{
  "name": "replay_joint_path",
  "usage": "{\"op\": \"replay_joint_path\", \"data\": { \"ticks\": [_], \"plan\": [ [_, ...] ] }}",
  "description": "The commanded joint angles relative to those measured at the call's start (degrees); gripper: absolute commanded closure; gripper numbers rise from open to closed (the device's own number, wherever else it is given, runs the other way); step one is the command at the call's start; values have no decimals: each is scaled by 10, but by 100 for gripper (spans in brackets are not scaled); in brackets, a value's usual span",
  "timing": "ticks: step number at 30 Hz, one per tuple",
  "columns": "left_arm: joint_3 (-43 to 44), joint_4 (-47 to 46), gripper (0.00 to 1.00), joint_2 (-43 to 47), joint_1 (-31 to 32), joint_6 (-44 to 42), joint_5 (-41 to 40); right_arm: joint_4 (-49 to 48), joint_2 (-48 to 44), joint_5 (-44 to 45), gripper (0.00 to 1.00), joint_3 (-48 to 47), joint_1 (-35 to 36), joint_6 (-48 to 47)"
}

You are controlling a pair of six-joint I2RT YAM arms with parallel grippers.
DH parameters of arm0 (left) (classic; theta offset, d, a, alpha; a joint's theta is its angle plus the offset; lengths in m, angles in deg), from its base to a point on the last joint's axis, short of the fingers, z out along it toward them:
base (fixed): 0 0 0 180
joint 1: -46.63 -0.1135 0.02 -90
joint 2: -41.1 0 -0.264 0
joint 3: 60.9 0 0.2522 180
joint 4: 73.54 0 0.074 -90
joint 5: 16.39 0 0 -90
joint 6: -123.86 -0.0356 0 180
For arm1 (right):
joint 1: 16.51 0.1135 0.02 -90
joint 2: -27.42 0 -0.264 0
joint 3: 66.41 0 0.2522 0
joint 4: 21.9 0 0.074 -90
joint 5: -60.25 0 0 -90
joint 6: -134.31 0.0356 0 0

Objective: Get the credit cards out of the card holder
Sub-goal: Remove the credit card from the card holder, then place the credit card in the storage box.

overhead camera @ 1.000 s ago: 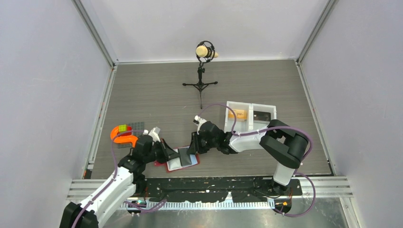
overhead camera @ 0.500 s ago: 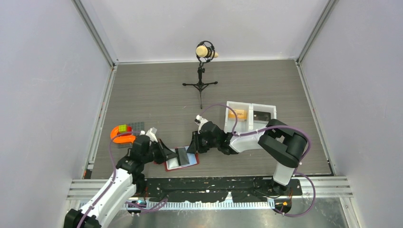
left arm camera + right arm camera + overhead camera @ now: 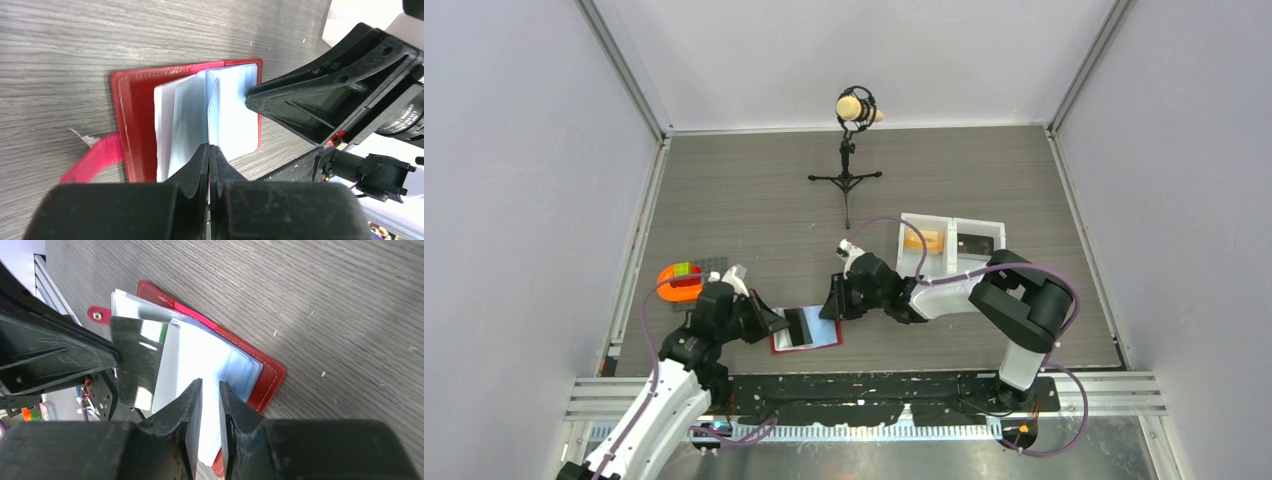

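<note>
The red card holder point(image 3: 822, 338) lies open on the table near its front edge, its pale blue-grey pockets point(image 3: 185, 120) fanned up. My left gripper point(image 3: 209, 146) is shut on a dark grey credit card point(image 3: 137, 360), seen edge-on in the left wrist view. The card sticks out of a pocket towards the left and shows from above as a dark strip point(image 3: 796, 325). My right gripper point(image 3: 210, 385) stands over the pockets at the holder's point(image 3: 267, 377) right side. Its jaws are a narrow gap apart, with only pocket surface showing behind the gap.
A white two-compartment tray point(image 3: 951, 218) stands behind the right arm with an orange block point(image 3: 927, 240) and a dark item point(image 3: 976, 243) in it. A microphone on a tripod point(image 3: 848, 150) stands at the back. An orange piece point(image 3: 679, 282) lies at the left.
My left gripper has drawn back to the left, and the dark card has come further out of the holder. The right gripper has stayed over the holder's right side.
</note>
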Motion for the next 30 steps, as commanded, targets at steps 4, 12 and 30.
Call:
{"op": "replay_joint_path", "data": {
  "ticks": [4,12,30],
  "plan": [
    [65,61,100,35,-3,-35,-42,55,-51,36,71,4,-5,-63],
    [99,62,100,44,-3,-48,-6,44,-128,29,64,-8,-5,-160],
    [57,21,100,139,-3,272,-2,-199,-294,77,49,126,91,-703]
  ]
}}
